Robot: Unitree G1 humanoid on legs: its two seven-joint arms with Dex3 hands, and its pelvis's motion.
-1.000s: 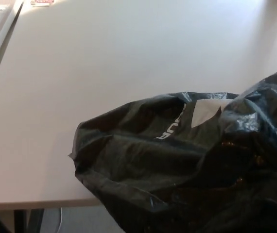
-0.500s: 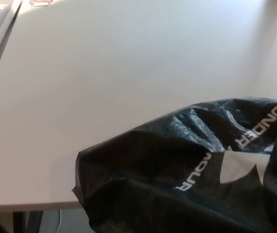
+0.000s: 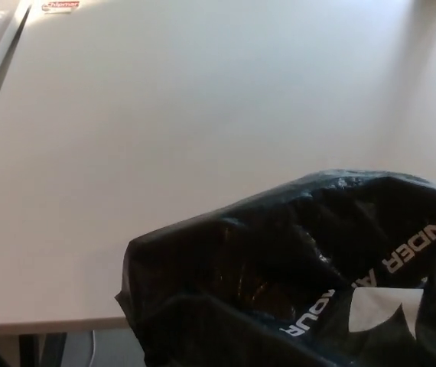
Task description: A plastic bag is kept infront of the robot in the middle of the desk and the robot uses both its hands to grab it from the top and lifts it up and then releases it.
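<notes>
Filling lower right: plastic bag point(image 3: 294, 283) (crumpled)

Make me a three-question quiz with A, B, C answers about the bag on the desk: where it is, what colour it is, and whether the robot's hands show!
1. Where in the head view is the plastic bag?
A. top left
B. bottom right
C. top right

2. What colour is the bag?
A. black with white lettering
B. red
C. clear

3. Do the robot's hands show?
A. both show
B. only one shows
C. neither shows

Answers:
1 B, it fills the lower right, overhanging the near edge of the desk.
2 A, dark glossy plastic with white letters.
3 C, no hand appears anywhere.
</notes>
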